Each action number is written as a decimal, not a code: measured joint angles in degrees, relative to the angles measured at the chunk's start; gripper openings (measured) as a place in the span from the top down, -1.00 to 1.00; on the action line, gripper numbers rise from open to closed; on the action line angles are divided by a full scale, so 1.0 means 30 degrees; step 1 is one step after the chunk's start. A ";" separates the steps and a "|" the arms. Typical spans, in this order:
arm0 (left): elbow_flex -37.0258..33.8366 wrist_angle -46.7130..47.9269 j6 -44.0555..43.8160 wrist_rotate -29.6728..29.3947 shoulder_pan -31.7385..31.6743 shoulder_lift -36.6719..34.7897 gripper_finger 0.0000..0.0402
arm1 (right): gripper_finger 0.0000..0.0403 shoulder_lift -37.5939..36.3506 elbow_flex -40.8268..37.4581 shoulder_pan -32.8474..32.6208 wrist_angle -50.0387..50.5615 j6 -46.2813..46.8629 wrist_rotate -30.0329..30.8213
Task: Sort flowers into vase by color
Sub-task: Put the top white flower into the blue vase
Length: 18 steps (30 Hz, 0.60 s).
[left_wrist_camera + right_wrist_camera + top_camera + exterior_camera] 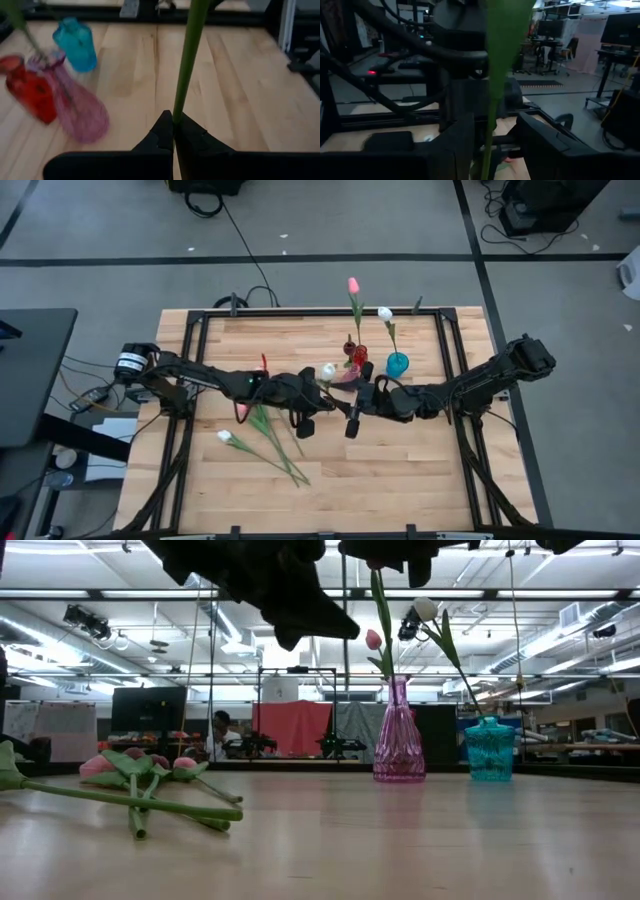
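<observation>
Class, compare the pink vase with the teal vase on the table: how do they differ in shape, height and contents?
In the low view the pink vase stands taller than the teal vase. The pink vase has a long narrow neck flaring to a wide base; the teal vase is squat and broad. A pink tulip stands in the pink vase, a white tulip in the teal vase. Both are translucent, upright and side by side.
</observation>
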<state>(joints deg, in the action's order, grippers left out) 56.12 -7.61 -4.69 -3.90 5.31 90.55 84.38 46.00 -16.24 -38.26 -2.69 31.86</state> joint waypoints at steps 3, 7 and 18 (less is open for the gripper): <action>0.0350 0.0677 0.0008 -0.0110 0.0122 0.0286 0.98 | 0.23 0.0007 -0.0004 0.0095 -0.0127 -0.0139 -0.0009; 0.0393 0.0575 0.0263 -0.0188 0.0263 0.0340 0.97 | 0.33 0.0007 0.0000 0.0185 -0.0275 -0.0186 -0.0009; 0.0363 -0.0116 0.1077 -0.0312 0.0272 0.0333 0.71 | 0.89 -0.0070 0.0009 0.0208 0.0056 -0.0552 -0.0006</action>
<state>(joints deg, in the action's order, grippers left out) 57.20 -7.96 -1.46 -4.84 6.13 91.55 84.17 46.02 -15.61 -38.10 -4.34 31.85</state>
